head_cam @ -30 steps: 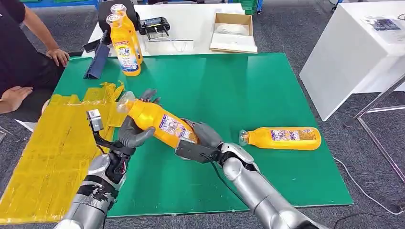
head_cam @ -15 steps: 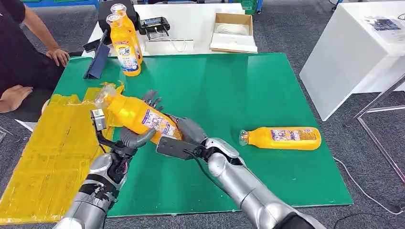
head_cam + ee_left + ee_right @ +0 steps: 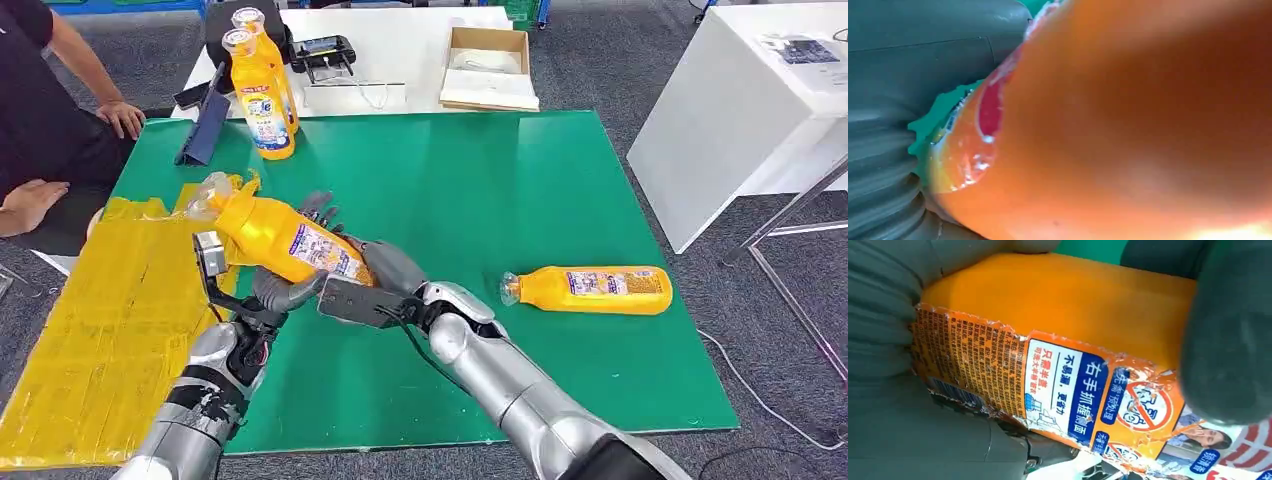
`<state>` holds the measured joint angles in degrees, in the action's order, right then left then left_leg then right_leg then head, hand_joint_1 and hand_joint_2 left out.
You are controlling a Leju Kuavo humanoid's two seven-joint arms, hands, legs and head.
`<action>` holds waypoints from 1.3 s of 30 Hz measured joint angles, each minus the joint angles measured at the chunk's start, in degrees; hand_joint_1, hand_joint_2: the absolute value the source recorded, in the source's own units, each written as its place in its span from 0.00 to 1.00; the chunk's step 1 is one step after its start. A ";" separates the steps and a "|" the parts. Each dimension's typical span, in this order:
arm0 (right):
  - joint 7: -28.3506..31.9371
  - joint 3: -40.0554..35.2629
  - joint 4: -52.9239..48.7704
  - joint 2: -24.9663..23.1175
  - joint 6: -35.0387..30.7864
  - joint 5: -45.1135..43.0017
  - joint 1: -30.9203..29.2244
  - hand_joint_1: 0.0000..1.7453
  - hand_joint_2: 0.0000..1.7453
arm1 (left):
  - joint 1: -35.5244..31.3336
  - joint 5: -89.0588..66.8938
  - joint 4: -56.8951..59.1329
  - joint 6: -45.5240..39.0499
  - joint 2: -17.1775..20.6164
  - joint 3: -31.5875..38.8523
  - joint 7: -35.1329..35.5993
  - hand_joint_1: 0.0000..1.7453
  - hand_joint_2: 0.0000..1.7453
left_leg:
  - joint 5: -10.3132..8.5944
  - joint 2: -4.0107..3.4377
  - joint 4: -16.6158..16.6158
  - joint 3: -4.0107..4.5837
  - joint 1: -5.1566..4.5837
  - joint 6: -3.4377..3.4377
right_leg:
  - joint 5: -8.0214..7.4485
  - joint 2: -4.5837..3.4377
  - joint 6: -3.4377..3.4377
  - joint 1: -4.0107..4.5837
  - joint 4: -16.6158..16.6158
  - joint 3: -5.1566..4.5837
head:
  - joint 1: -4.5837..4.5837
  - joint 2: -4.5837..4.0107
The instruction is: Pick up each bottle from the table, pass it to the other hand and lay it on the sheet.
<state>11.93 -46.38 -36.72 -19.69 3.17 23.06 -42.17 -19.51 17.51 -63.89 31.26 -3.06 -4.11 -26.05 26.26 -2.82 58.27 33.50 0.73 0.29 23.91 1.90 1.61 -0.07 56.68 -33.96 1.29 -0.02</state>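
The bottle (image 3: 283,239) is travelling toward the yellow sheet (image 3: 110,320): across the last second it has been sliding away from the green mat's (image 3: 520,200) middle, and its cap end is now hanging over the sheet's near edge while its base is still over the mat. It is tilting, cap up and pointing at the sheet, off the counter altogether.

Both hands are on it. The right hand (image 3: 385,272) is wrapping the labelled base, and its wrist view is showing its fingers (image 3: 1228,340) curled over the torn label. The left hand (image 3: 290,285) is cupping the body from below, thumb on one side and fingers showing past the far side; the left wrist view is pressed right against the orange plastic. So the handover looks to be in mid-course: the left hand is taking hold, and the right has not let go.

Beyond it, 1 more bottle (image 3: 588,289) is lying on the mat, well away from the sheet, and 2 upright bottles (image 3: 260,85) are standing at the mat's far edge, near a seated person's hand (image 3: 122,118).
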 measured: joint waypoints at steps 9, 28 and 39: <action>-0.11 -2.30 1.25 0.00 -0.55 -1.64 -1.00 1.00 1.00 | 0.42 -0.28 -0.52 -0.30 0.00 0.74 -0.48 1.00 1.00 | 0.00 0.00 0.00 0.00 0.00 0.00 | 0.00 0.00 0.00 0.00 0.00 -0.01 | -0.02 0.00; 2.58 -0.07 2.36 2.51 -5.14 2.95 1.60 0.00 1.00 | 1.47 -15.76 -3.15 -11.09 -1.49 0.61 -5.29 1.00 1.00 | 0.00 0.00 0.01 0.00 -0.01 0.00 | 0.00 0.00 0.00 0.00 -0.01 -0.04 | 0.00 0.00; 2.86 9.04 -8.12 16.32 -4.22 4.63 6.04 0.00 1.00 | -3.02 -38.27 -0.73 -28.03 2.34 4.33 -5.52 1.00 1.00 | -0.07 0.28 0.03 0.03 -0.07 0.10 | -0.02 0.28 0.02 -0.03 -0.02 0.06 | -0.06 0.00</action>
<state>14.80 -37.34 -44.84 -3.38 -1.05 27.69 -36.13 -22.53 -20.76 -64.62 3.22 -0.72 0.22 -31.57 26.19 -2.54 58.30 33.53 0.66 0.39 23.90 2.17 1.62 -0.10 56.66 -33.90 1.23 -0.02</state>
